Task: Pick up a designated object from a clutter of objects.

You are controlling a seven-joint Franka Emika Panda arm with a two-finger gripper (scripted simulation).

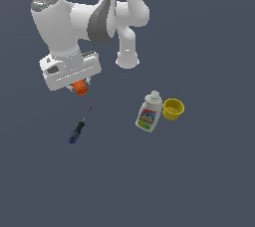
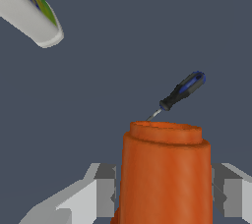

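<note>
The small orange cup (image 1: 79,88) sits between my gripper's (image 1: 78,86) fingers, held above the grey floor at the exterior view's left. In the wrist view the orange cup (image 2: 165,174) fills the space between the two grey fingers (image 2: 101,191), which press on its sides. The blue-handled screwdriver (image 1: 77,129) lies on the floor below the gripper; it also shows in the wrist view (image 2: 179,93). The white labelled bottle (image 1: 149,113) and the yellow cup (image 1: 173,109) lie side by side at the exterior view's right.
The arm's white base post (image 1: 127,56) stands behind the objects. Part of the white bottle (image 2: 29,12) shows at a corner of the wrist view. The grey floor (image 1: 124,181) is flat.
</note>
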